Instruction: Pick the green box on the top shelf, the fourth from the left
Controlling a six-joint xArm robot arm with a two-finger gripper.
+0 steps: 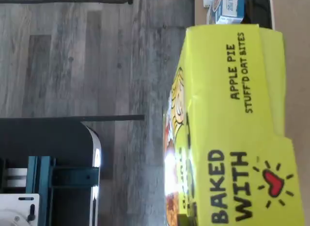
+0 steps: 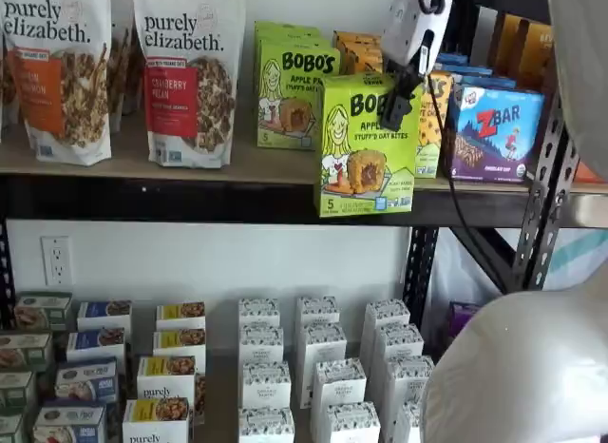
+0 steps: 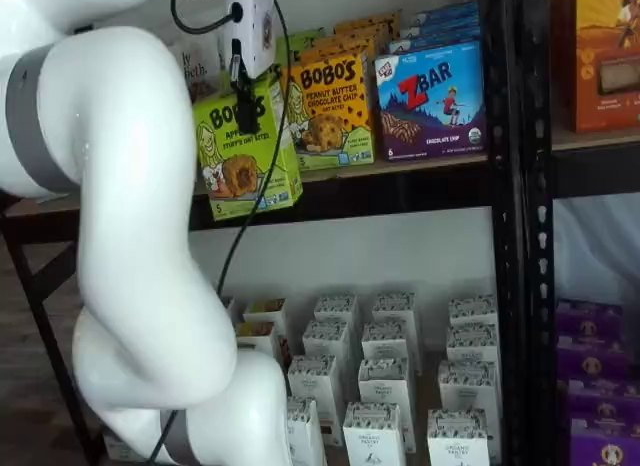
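Green box (image 2: 366,144) is off the top shelf (image 2: 190,198), held out in front of its black front beam and overlapping it, tilted slightly. Gripper (image 2: 397,103) is clamped on the box's upper edge, black fingers (image 3: 244,104) pressed against its faces. Behind the box stands a second green carton (image 2: 293,93); beside it, a blue ZBar box (image 2: 496,132).

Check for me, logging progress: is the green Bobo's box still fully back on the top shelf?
No: the green box overhangs the top shelf's front beam.
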